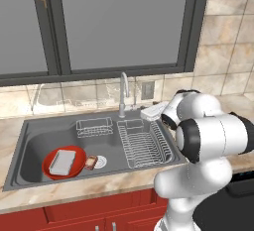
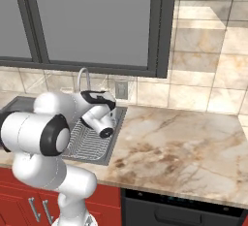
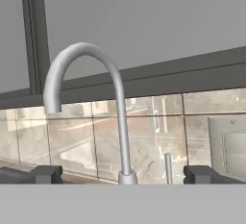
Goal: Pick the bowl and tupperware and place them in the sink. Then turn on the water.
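bowl: the red bowl [image 1: 63, 163] lies in the basin of the sink [image 1: 34, 141], toward its 7 o'clock corner in the left base view.
tupperware: the grey tupperware [image 1: 63, 161] rests inside the bowl, its long axis running roughly 6 to 12 o'clock.
drain piece: a small white-and-brown piece [image 1: 95, 162] sits just beside the bowl at its 3 o'clock.
stage: both things are already in the sink, so the placing looks done; judged from this, only the water is left.
water: no stream falls from the spout; the tap appears to be off.
claw: the claw [image 3: 123, 175] stands wide open and holds nothing, its two dark tips [image 3: 47, 174] far apart at the bottom of the hand view.
faucet: the faucet [image 3: 98, 98] stands straight ahead of the claw, its stem base between the two tips, the spout arching over to 9 o'clock.
lever: a thin upright lever [image 3: 168, 168] stands just beside the stem at its 3 o'clock, between stem and right tip.
key relation: the lever lies slightly to the 3 o'clock side of the claw's centre line, near and ahead; its long axis is upright.
next move: probably a short advance, biased toward 3 o'clock, to push the lever.
risk: the stem sits so close to the lever that a centred approach could strike it instead.
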